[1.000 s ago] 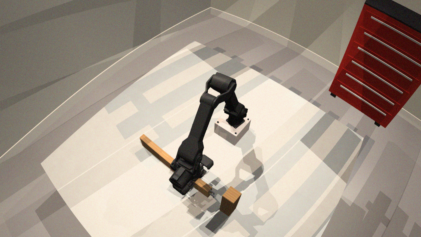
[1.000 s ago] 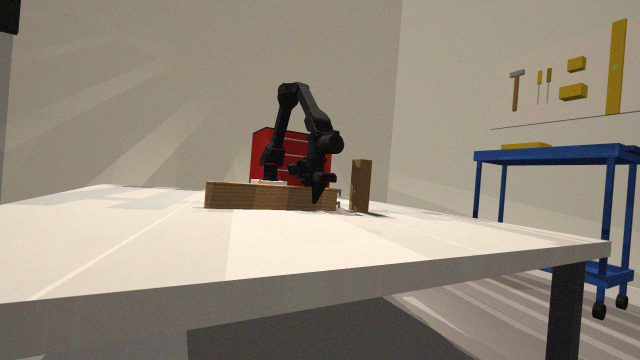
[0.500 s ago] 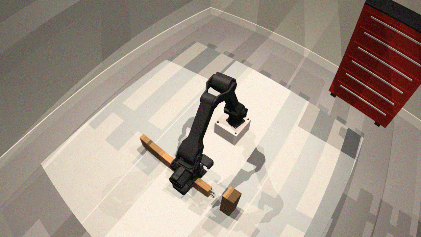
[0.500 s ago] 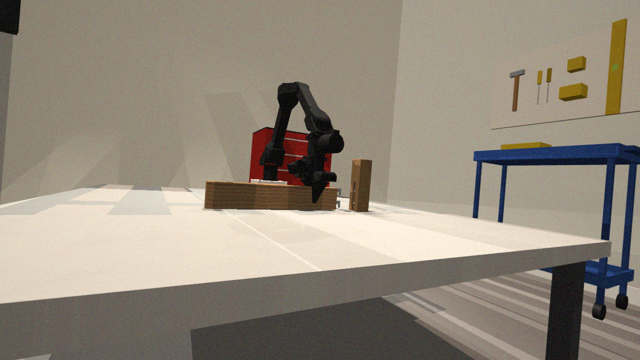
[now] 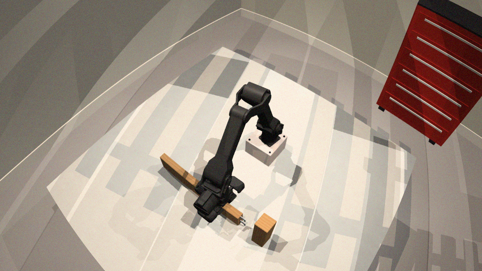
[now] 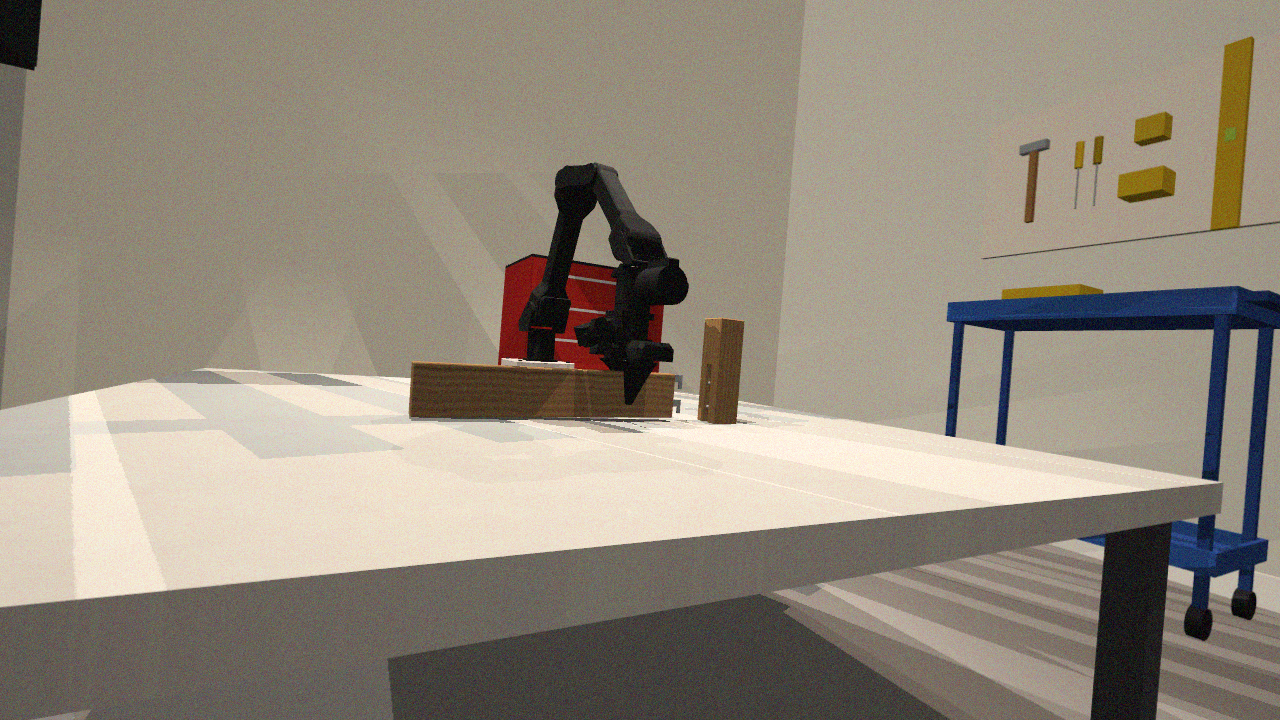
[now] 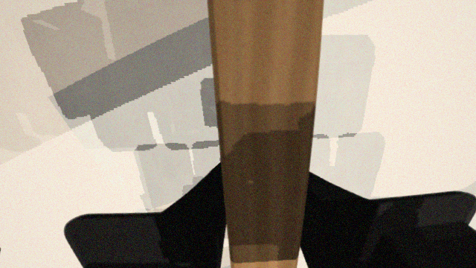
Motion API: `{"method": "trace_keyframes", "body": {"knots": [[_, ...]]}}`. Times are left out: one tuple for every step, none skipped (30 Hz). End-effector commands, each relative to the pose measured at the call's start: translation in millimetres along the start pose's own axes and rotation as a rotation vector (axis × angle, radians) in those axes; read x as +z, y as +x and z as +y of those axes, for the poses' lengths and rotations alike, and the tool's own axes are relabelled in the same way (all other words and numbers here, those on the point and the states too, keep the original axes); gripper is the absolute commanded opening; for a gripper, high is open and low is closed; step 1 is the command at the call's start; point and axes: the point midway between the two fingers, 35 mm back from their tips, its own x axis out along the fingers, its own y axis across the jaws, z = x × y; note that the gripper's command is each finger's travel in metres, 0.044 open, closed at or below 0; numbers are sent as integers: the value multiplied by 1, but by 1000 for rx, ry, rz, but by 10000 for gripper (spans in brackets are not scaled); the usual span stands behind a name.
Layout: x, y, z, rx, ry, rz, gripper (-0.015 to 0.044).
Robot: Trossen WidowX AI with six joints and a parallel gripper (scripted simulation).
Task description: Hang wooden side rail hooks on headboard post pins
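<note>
The wooden side rail (image 5: 177,171) (image 6: 510,391) (image 7: 265,67) stands on its narrow edge, low at the table top, roughly level. My gripper (image 6: 631,394) (image 7: 252,164) is shut on the rail, nearer its hook end, one finger on each side. Two steel hooks (image 5: 243,220) (image 6: 677,394) stick out of that end, a short gap from the post and not touching it. The headboard post (image 5: 264,229) (image 6: 723,371) stands upright. Its slot (image 6: 708,386) faces the rail side; the pins inside cannot be made out.
The arm's pale base block (image 5: 261,151) stands on the table (image 5: 111,222) (image 6: 313,519), behind the rail. A red drawer cabinet (image 5: 427,72) (image 6: 519,313) stands beyond the table. A blue cart (image 6: 1100,308) is at the right in the exterior view.
</note>
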Motion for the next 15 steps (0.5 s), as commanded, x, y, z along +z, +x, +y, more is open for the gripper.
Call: {"method": "trace_keyframes", "body": {"knots": [[0, -6, 3, 14, 10, -2, 0], [0, -6, 3, 14, 10, -2, 0], [0, -6, 3, 14, 10, -2, 0], [0, -6, 3, 14, 10, -2, 0], [0, -6, 3, 14, 10, -2, 0], [0, -7, 3, 14, 10, -2, 0], [0, -7, 3, 14, 10, -2, 0], [0, -7, 3, 14, 10, -2, 0], [0, -7, 3, 14, 10, -2, 0], [0, -7, 3, 14, 10, -2, 0], [0, -7, 3, 14, 10, -2, 0], [0, -8, 3, 14, 10, -2, 0], [0, -8, 3, 14, 10, -2, 0], [0, -8, 3, 14, 10, -2, 0], [0, -8, 3, 14, 10, -2, 0]]}}
